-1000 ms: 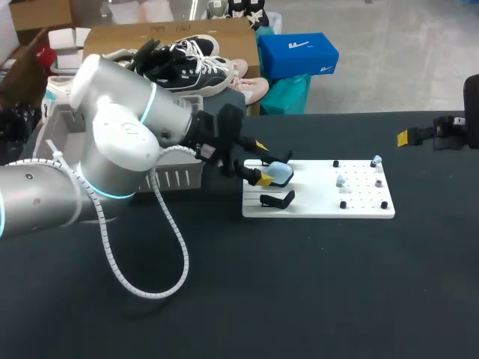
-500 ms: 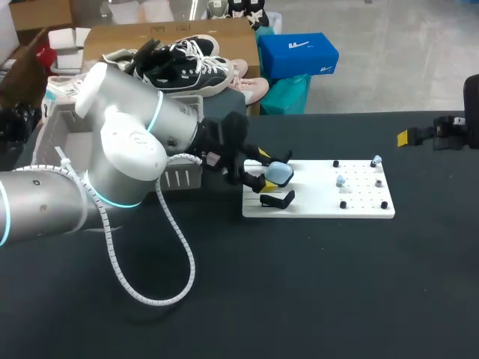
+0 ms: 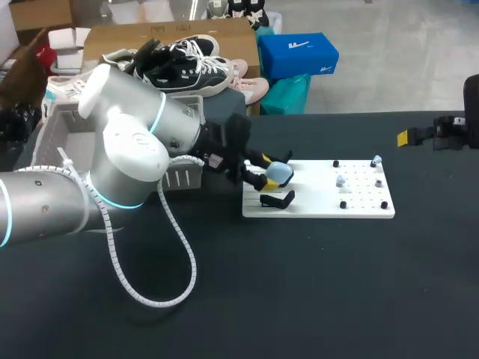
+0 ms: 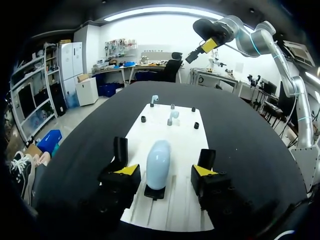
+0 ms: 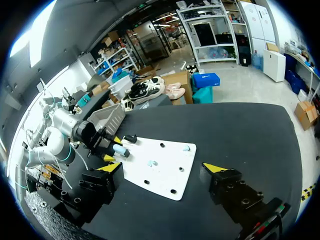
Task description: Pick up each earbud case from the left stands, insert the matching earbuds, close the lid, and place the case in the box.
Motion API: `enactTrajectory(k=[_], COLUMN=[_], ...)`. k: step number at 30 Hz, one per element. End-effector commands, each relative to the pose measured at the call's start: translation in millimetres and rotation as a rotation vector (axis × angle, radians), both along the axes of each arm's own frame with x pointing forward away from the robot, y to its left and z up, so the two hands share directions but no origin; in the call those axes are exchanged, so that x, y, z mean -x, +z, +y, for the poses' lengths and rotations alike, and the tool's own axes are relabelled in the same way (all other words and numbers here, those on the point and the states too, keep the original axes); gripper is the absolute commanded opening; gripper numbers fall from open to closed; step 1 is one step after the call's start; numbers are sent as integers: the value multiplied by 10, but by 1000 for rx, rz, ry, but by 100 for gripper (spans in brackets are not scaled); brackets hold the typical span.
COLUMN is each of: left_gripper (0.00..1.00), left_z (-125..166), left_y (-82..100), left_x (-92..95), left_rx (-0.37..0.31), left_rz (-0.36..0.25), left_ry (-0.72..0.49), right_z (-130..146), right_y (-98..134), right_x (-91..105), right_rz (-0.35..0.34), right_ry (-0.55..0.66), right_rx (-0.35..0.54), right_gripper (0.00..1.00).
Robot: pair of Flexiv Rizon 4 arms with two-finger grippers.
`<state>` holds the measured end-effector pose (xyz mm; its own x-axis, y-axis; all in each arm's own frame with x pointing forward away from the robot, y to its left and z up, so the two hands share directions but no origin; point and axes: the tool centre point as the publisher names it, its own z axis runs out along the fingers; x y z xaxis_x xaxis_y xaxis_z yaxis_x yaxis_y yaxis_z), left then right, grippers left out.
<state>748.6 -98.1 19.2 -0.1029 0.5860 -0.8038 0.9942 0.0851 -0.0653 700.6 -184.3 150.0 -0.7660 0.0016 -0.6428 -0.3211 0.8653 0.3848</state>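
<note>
Bare black worktop (image 3: 299,284) lay open at 6 o'clock of the white board (image 3: 359,202). My left end effector (image 4: 165,170) was released, fingers either side of the pale blue earbud case (image 4: 158,162) without touching it. The case stood on its stand (image 4: 155,192) at the board's 9 o'clock end. My right end effector (image 5: 163,168) hung released, grasping nothing.

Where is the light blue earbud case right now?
In the head view, the earbud case sits on a stand at the white board's left end, between the left gripper's open fingers.
</note>
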Motion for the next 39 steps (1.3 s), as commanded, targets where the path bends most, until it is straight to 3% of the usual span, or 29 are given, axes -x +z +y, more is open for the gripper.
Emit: enactTrajectory(k=[1,11,12,20,39], left_gripper=[50,50,54,58,48], left_z=[-14,-55,-54,-44,25], left_y=[-10,-40,-41,-29,-41], left_x=[6,37,38,44,27], left_rx=[0,-4,-3,-1,-6], left_rz=[4,21,22,16,13], left_ry=[0,8,13,40,91], right_z=[0,0,0,0,0], right_y=[-5,-5,-5,-5,-5], right_x=[-4,-4,-4,-4,-4], right_rz=[0,0,0,0,0], right_ry=[0,0,0,0,0], right_rx=[1,1,1,1,1], right_gripper=[100,100,100,100,100])
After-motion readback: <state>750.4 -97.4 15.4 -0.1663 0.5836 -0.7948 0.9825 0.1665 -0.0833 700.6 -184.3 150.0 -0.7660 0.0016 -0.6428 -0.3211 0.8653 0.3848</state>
